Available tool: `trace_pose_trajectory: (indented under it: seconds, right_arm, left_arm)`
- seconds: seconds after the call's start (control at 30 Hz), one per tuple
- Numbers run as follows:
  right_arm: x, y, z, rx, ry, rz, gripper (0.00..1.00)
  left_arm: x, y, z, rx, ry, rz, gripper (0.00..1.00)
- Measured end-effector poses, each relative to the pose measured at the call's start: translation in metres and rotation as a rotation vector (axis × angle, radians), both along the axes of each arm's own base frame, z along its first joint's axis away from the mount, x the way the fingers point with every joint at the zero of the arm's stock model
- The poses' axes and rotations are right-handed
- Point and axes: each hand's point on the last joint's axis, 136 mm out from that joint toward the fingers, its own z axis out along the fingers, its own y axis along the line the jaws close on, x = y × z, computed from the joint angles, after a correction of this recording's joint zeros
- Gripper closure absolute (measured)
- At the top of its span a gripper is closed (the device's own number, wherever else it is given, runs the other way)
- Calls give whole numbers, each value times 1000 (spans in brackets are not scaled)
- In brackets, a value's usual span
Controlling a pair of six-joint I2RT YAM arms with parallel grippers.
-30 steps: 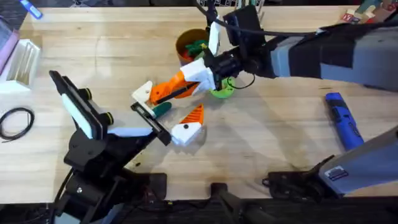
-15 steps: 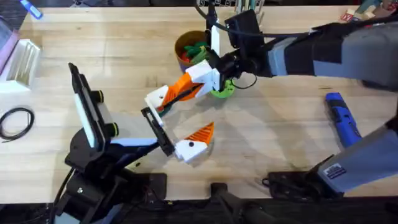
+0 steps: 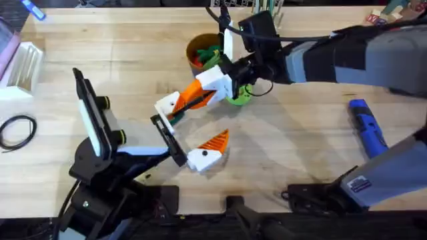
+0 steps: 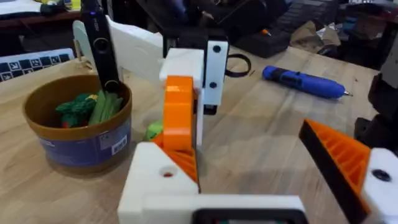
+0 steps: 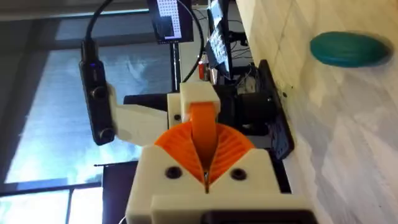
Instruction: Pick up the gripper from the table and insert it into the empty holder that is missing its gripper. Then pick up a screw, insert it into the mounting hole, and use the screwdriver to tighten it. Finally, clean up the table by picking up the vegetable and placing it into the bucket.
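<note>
Starting with the left gripper (image 3: 190,127), below-left of the bucket (image 3: 193,45): splayed wide, grasping nothing. Looks to be carrying the holder (image 3: 167,103) as 1 of its 2 fingers, plain white, no pad.

On to the vegetable (image 3: 175,117): lying on the table just beside that holder, below-left of the bucket, untouched.

Now the right gripper (image 3: 200,90), just below the bucket: clamped on the gripper (image 5: 203,121), pressing that orange wedge up against the holder. Hard to say whether seated or merely touching.

Over to the screwdriver (image 3: 368,127): well right of the bucket, lying idle.

Risks from here: letting go before the wedge locks in and losing it to the table; pushing off-line and jamming it; shoving the holder aside with too much force.
</note>
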Motion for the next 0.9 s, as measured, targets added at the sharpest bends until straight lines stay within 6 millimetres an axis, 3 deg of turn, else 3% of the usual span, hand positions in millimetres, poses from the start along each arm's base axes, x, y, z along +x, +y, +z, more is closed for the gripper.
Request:
trace_pose_trajectory:
  seconds: [0.37, 0.63, 0.9]
  right_arm:
    - [0, 0, 1, 9, -14, 3, 988]
    - [-6, 6, 1, 31, -50, 30, 684]
    - [-13, 7, 1, 50, -60, 55, 587]
  left_arm:
    - [0, 0, 0, -2, 4, 2, 15]
    - [-7, -4, 0, 3, -10, -46, 15]
    - [-10, -6, 1, 9, -25, -69, 15]
